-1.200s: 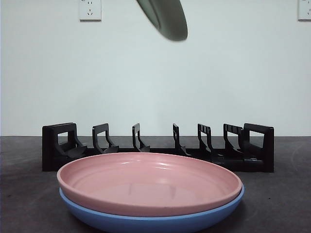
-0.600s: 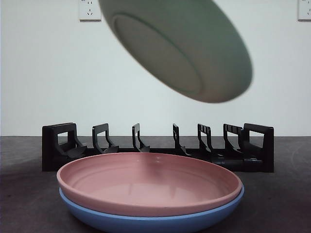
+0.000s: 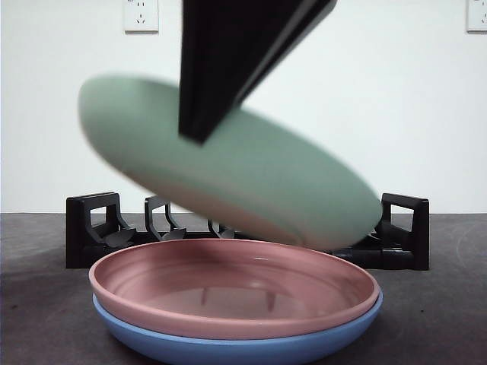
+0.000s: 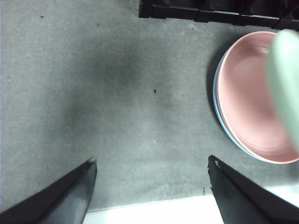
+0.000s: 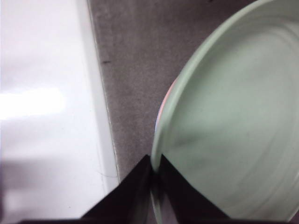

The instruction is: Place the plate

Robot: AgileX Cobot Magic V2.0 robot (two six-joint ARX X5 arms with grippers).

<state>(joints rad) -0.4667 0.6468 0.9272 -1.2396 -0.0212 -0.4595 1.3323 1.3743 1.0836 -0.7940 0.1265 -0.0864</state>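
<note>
- The right gripper [image 5: 155, 175] is pinching the rim of a green plate [image 3: 228, 175], one black jaw on each face of the rim.
- In the front view, that gripper [image 3: 199, 135] is entering from the top edge as a big dark wedge, its tip pressing on the plate's underside.
- The green plate is hanging in the air at a tilt, blurred, its high edge toward the picture's left and its low edge toward the right.
- Its low edge is sitting just above a pink plate [image 3: 228, 293], and whether the two are touching cannot be told.
- The pink plate is resting inside a blue plate [image 3: 228, 346], the pair stacked on the dark grey table [image 3: 38, 319].
- A black rack [image 3: 95, 228] with upright dividers is standing behind the stack, its middle slots hidden by the green plate.
- The right wrist view is showing the green plate [image 5: 233, 121] filling most of the picture, with a sliver of pink showing past its rim and the table's pale edge alongside.
- The left gripper [image 4: 149, 186] is hovering with jaws spread wide and holding nothing, over bare table [image 4: 117, 93] beside the stack.
- From that wrist camera, the pink plate [image 4: 247, 102], the blue rim [image 4: 218, 112] under it, a blurred edge of the green plate [image 4: 285, 79] and the rack [image 4: 210, 11] are all visible.
- Two white wall sockets [image 3: 141, 15] are showing on the pale wall behind.
</note>
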